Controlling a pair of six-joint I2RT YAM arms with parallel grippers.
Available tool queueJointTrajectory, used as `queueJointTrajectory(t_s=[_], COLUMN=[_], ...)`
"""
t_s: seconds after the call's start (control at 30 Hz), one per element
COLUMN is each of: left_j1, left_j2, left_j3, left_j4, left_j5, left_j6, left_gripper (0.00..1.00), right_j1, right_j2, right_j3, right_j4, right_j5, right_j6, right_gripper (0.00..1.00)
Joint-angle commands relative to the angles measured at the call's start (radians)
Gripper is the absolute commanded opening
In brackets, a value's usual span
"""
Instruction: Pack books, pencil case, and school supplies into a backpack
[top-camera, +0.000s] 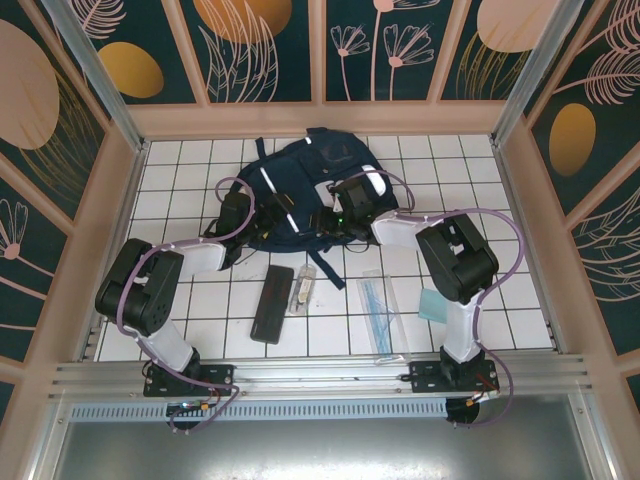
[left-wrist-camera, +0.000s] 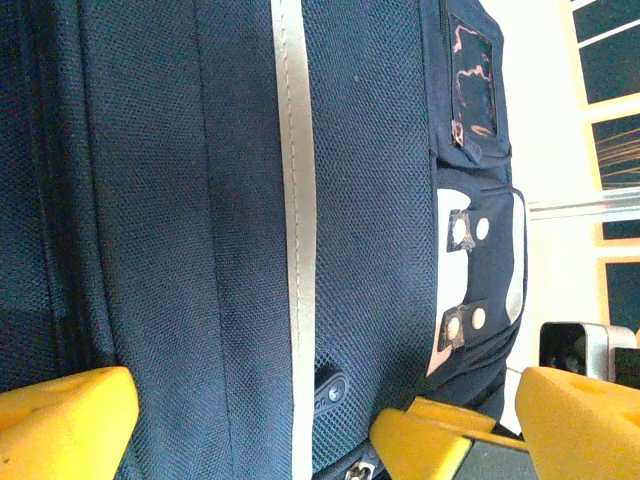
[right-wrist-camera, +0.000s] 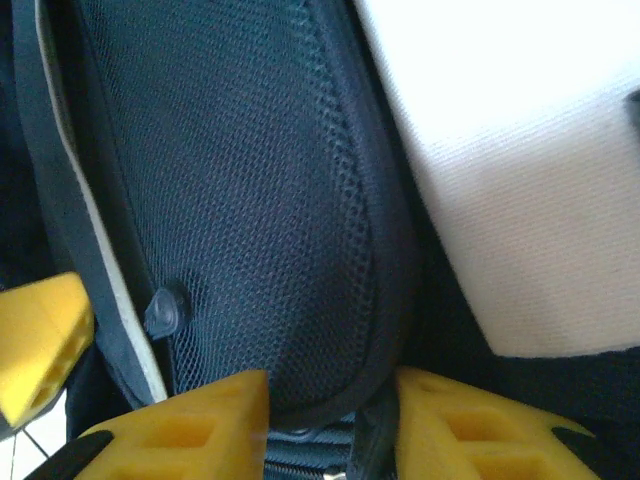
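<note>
Yellow fingertips (right-wrist-camera: 200, 420) of the right pincer (right-wrist-camera: 325, 400) stand part-open astride a seam of the backpack (top-camera: 310, 160), at 12 o'clock on the desk (top-camera: 200, 330), grip uncertain, left pincer (left-wrist-camera: 320, 390) wide open, empty: pinch the small zip pull (right-wrist-camera: 165, 310) squarely before drawing.

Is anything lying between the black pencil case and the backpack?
Nothing lies on the white tiles between the flat black pencil case and the large navy-blue backpack; the left pincer and right pincer crowd its near edge.

The backpack (top-camera: 305, 165) blocks the worktop's (top-camera: 170, 170) far middle; both far corners lie open; the pencil case (top-camera: 272, 303) lies toward the near edge.
</note>
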Motion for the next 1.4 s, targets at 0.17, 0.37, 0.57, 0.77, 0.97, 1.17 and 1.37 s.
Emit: queueJointTrajectory(t_s=[0.17,0.37,0.57,0.77,0.97,1.17,1.37], left_j1=[-0.016,-0.019,-0.022,-0.035,-0.078,-0.086,-0.086], left_j2=[0.06,0.072,0.062,0.091,0.103,0.119,0.086], left_j3=[-0.016,-0.011,-0.008,-0.006,0.013,0.012,0.009], left_j4=[-0.022,-0.006,-0.01,0.035,0.052,0.087,0.056], left_j5=[0.0,0.009,-0.006,-0.006,-0.025,-0.002,-0.017], left_j6=[-0.047,-0.062,-0.063,-0.1,-0.118,-0.149,-0.133], left_gripper=[0.98,0.98,0.98,0.98,0.98,0.98,0.98], right_j1=[0.015,0.009,0.014,0.044,0.095,0.117,0.13], right_j2=[-0.015,-0.027,-0.073,-0.079,-0.035,0.002,0.049], right_j3=[-0.04,-0.052,-0.085,-0.053,-0.028,0.06,0.171], right_j4=[-0.06,-0.064,-0.05,-0.067,-0.08,-0.031,-0.031], right_j5=[-0.099,-0.06,-0.03,-0.187,-0.138,-0.048,-0.022], right_j6=[-0.015,-0.013,-0.002,-0.014,-0.014,-0.023,-0.009], right_gripper=[0.25,0.04,0.0,0.0,0.0,0.0,0.0])
